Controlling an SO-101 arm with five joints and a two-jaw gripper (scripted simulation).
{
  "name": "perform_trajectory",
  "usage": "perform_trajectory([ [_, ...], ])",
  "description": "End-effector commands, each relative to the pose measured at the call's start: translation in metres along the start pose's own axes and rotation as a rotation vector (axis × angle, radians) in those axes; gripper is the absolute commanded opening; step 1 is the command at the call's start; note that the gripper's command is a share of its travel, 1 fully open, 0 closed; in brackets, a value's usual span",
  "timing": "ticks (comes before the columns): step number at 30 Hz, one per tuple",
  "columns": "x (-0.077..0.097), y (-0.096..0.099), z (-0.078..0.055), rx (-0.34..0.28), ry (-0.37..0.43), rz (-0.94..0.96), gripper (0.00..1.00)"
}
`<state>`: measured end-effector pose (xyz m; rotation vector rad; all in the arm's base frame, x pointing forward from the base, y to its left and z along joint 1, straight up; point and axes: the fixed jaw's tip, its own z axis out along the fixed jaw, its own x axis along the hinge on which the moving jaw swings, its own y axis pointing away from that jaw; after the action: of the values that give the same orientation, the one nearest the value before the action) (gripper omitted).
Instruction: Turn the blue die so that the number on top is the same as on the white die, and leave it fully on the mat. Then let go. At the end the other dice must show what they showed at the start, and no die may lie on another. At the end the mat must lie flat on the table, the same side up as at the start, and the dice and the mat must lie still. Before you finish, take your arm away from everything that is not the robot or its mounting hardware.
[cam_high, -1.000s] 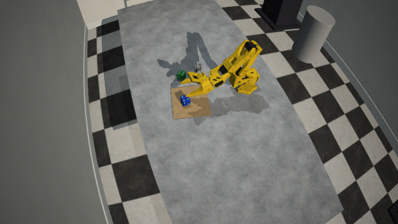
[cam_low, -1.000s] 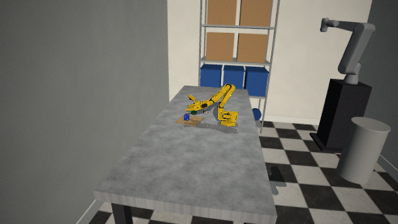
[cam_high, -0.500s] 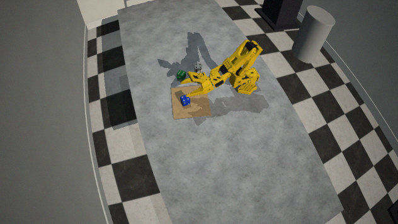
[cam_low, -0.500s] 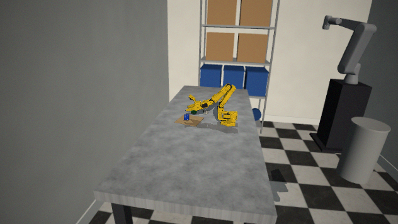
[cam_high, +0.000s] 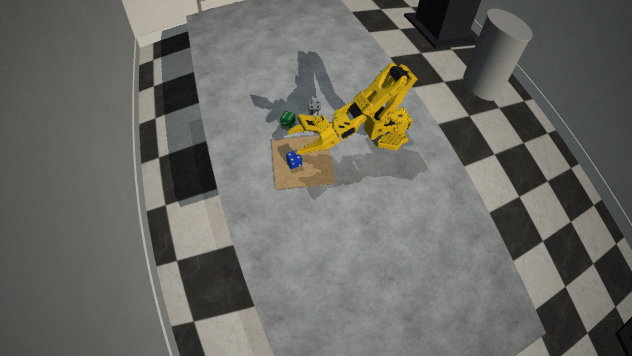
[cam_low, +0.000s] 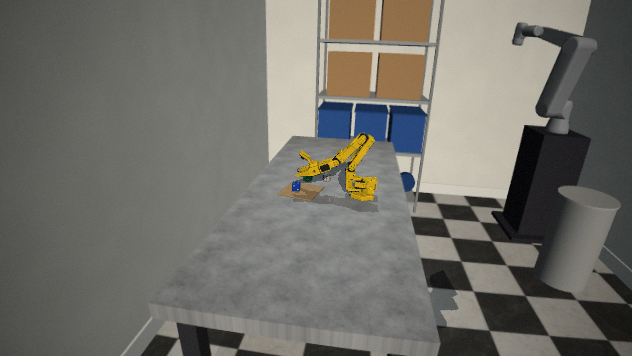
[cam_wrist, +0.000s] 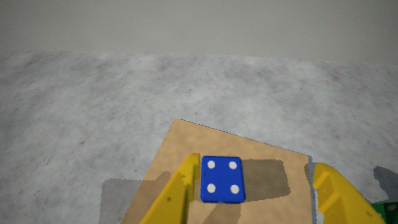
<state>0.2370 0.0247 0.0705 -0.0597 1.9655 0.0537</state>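
Observation:
The blue die lies on the tan mat, near its far left corner, and shows four white dots on top in the wrist view. My gripper is open and hovers just above and behind the die. In the wrist view its two yellow fingers stand either side of the die: the left one is close beside it and the right one is well apart. The white die sits on the table beyond the mat; its top number is too small to read.
A green die lies on the table just beyond the mat's far left corner, under my gripper's upper finger. The arm's base stands to the right of the mat. The mat lies flat.

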Motion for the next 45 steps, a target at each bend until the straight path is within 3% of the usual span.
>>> perform_trajectory([
  [1,-0.022,-0.002,0.001,0.006,-0.065,0.007,0.36],
  [10,-0.021,-0.004,0.005,0.015,0.009,0.006,0.36],
  [25,-0.02,-0.012,0.003,0.042,0.259,0.009,0.36],
  [38,-0.022,-0.019,-0.027,0.064,0.569,0.022,0.36],
  [40,-0.022,-0.019,-0.027,0.064,0.569,0.022,0.36],
  [45,-0.023,-0.02,-0.044,0.069,0.674,0.029,0.36],
])
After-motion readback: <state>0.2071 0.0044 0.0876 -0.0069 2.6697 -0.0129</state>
